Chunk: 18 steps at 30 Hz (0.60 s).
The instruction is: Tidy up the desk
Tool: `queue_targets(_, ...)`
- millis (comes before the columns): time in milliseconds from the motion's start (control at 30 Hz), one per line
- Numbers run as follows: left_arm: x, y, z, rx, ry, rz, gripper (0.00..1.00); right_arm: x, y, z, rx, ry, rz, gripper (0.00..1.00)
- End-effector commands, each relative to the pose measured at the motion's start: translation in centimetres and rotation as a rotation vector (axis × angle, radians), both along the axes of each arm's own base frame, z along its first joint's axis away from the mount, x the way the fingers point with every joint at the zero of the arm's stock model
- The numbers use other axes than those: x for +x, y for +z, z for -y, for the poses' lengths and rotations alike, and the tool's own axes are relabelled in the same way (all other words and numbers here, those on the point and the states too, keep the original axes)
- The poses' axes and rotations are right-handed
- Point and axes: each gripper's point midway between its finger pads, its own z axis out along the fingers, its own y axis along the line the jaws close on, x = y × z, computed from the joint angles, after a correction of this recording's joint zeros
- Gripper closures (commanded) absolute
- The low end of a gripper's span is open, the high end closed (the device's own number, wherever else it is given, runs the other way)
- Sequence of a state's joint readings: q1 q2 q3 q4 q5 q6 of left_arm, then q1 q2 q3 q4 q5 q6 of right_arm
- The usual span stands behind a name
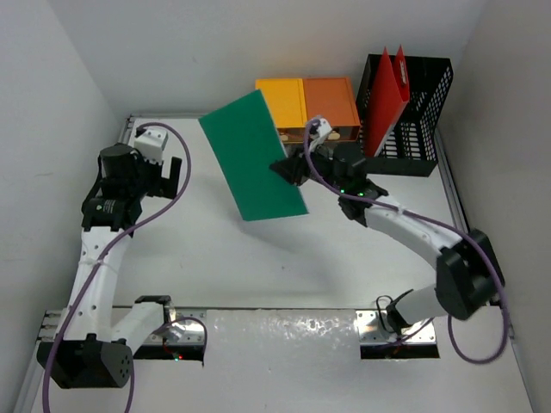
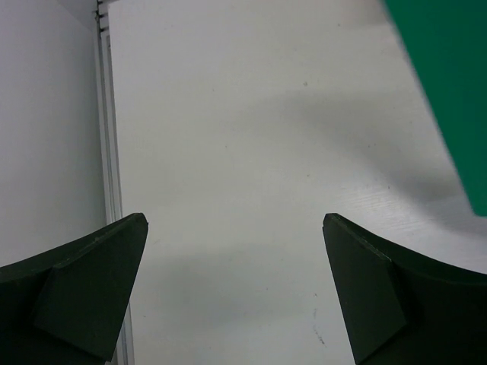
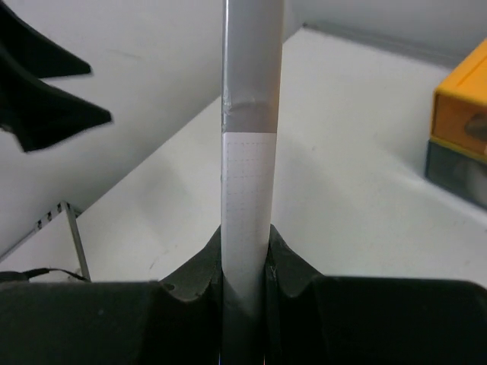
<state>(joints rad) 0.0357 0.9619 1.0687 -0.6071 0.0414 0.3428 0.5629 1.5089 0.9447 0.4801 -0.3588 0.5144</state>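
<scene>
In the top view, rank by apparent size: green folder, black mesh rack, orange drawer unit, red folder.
1. black mesh rack and green folder, alike; the folder is held nearer the camera.
2. orange drawer unit.
3. red folder.

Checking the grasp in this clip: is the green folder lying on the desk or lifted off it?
Lifted: the right pincer grips the green folder by its edge, holding it tilted above the desk.
</scene>
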Motion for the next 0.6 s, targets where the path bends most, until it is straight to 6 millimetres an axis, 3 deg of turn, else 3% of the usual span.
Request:
queue_targets(0,0.6,-1.4,-0.4,0.002,0.013,0.000,0.00,-1.0,10.7,4.1,0.060,-0.092,0.309,1.00)
queue_targets(67,0.9,-2.4,-0.2,-0.007,0.005,-0.003,0.00,-0.4,13.0,8.1,0.062,-0.238,0.370,1.00)
queue_targets(133,1.0,-4.3,-0.1,-0.010,-0.001,-0.027,0.00,-1.6,17.6,13.3,0.008,-0.414,0.494,1.00)
queue_targets(200,1.0,-5.5,-0.2,-0.008,0.003,-0.044,0.00,-2.0,20.1,16.0,-0.040,-0.523,0.560,1.00)
queue_targets(233,1.2,-5.6,-0.2,-0.006,0.002,-0.038,0.00,-2.2,23.1,18.3,-0.044,-0.620,0.607,1.00)
queue_targets(333,1.3,-6.3,0.0,-0.012,-0.010,-0.050,0.00,-2.7,26.9,21.6,-0.138,-0.755,0.686,1.00)
queue_targets(367,1.4,-6.5,0.1,-0.016,-0.021,-0.057,0.00,-3.3,29.5,23.2,-0.146,-0.835,0.728,1.00)
queue_targets(400,1.3,-6.7,0.2,-0.018,-0.026,-0.061,0.00,-3.5,30.7,24.1,-0.189,-0.876,0.764,1.00)
queue_targets(433,1.3,-6.9,0.4,-0.018,-0.034,-0.063,0.00,-3.0,31.3,24.5,-0.213,-0.906,0.772,1.00)
queue_targets(467,1.2,-7.0,0.4,-0.019,-0.037,-0.063,0.00,-3.6,33.6,25.3,-0.207,-0.946,0.809,1.00)
queue_targets(533,1.1,-7.4,0.3,-0.013,-0.038,-0.072,0.00,-2.6,34.4,26.2,-0.285,-1.007,0.822,1.00)
queue_targets(567,1.0,-7.5,0.2,-0.008,-0.034,-0.073,0.00,-3.1,36.5,26.7,-0.287,-1.033,0.853,1.00)
